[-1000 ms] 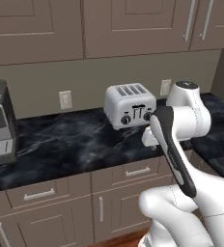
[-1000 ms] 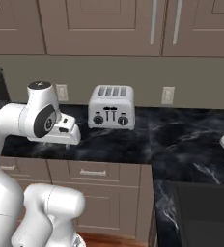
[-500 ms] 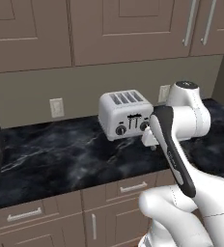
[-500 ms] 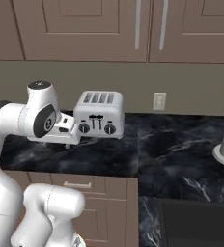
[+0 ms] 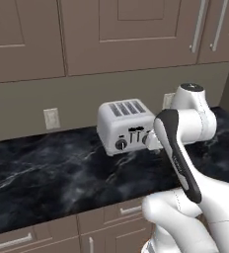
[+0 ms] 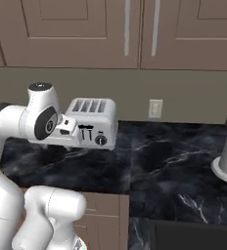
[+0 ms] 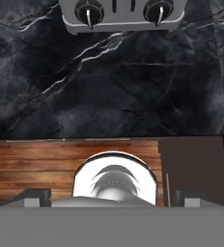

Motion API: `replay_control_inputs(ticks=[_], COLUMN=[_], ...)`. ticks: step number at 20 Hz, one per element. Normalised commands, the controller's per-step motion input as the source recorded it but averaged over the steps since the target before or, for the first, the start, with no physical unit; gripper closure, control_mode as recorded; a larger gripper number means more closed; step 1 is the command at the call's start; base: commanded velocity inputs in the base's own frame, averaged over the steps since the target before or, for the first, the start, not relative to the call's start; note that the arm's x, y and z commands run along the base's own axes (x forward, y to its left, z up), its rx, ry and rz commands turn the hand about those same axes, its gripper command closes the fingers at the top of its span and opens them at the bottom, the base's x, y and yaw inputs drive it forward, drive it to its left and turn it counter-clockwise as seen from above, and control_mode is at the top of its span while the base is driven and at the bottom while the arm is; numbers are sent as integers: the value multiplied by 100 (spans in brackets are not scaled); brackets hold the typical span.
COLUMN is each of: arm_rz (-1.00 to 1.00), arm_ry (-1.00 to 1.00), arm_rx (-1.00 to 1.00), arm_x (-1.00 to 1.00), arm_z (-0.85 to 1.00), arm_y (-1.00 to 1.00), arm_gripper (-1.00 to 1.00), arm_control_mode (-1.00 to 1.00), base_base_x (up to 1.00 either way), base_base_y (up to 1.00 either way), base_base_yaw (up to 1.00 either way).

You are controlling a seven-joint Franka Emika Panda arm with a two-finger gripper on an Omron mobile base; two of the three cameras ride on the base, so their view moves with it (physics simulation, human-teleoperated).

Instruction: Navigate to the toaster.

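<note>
The boxy silver-white four-slot toaster [image 5: 125, 126] with two black knobs stands on the black marbled stone bench [image 5: 52, 170] against the back wall, under the brown upper cabinets [image 5: 121, 34], right in front of the arm. The hand [image 7: 112, 200] is held just before the toaster's knobbed face, above the bench's front edge; its two dark tips stand wide apart with nothing between them. The risk I see is the base creeping closer: with the wrist already so near the toaster's front, any further drive could bump it back or catch the lower drawer fronts [image 5: 18, 240].
</note>
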Motion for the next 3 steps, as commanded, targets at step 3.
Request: replay_control_inputs(ticks=[3], arm_rz=[0], arm_ry=[0], arm_rx=[0], arm_x=[0], arm_z=[0], arm_y=[0], arm_gripper=[-100], arm_control_mode=[100], base_base_x=[57], base_base_y=[-8], base_base_yaw=[0])
